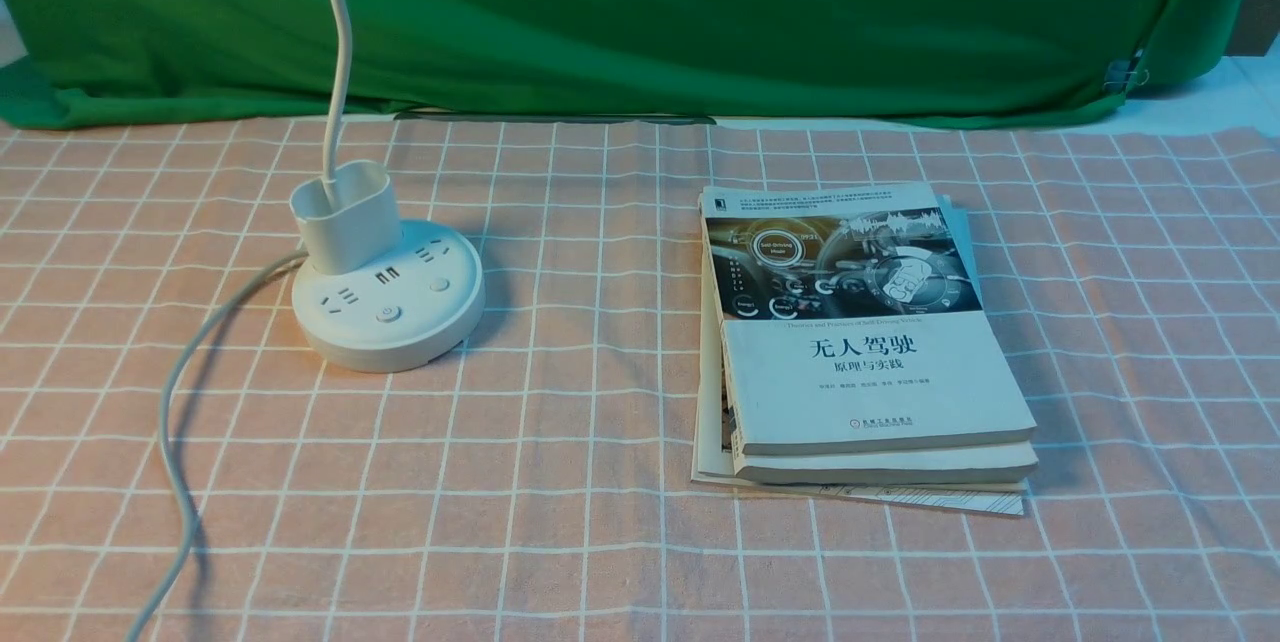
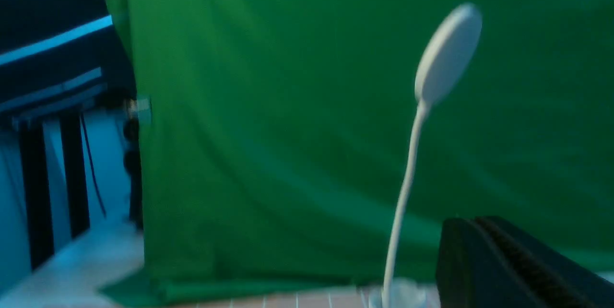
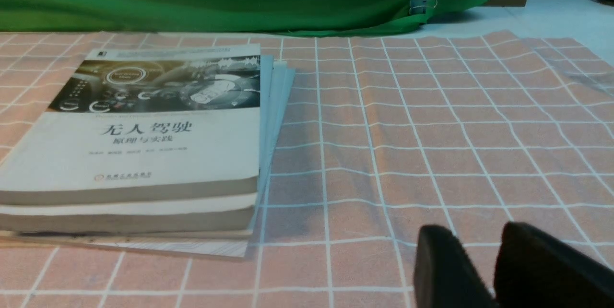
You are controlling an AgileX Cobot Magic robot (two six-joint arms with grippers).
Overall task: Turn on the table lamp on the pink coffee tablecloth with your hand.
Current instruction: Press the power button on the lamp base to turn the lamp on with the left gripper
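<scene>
- front view: the table lamp stands on the pink coffee tablecloth at the bench's left, its buttons facing the robot and open to a press; books lie well apart to the right; no arm shows.
- left wrist view: the left gripper hangs raised well short of the lamp, jaws seemingly pressed together, though blurred.
- right wrist view: the right gripper idles raised, short of the books and to their right, jaws slightly spread, holding nothing.

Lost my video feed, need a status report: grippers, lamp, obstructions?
Left gripper looks shut, empty; right gripper slightly open, empty. White plastic table lamp untouched on pink gridded tablecloth. Stacked books well aside.
</scene>
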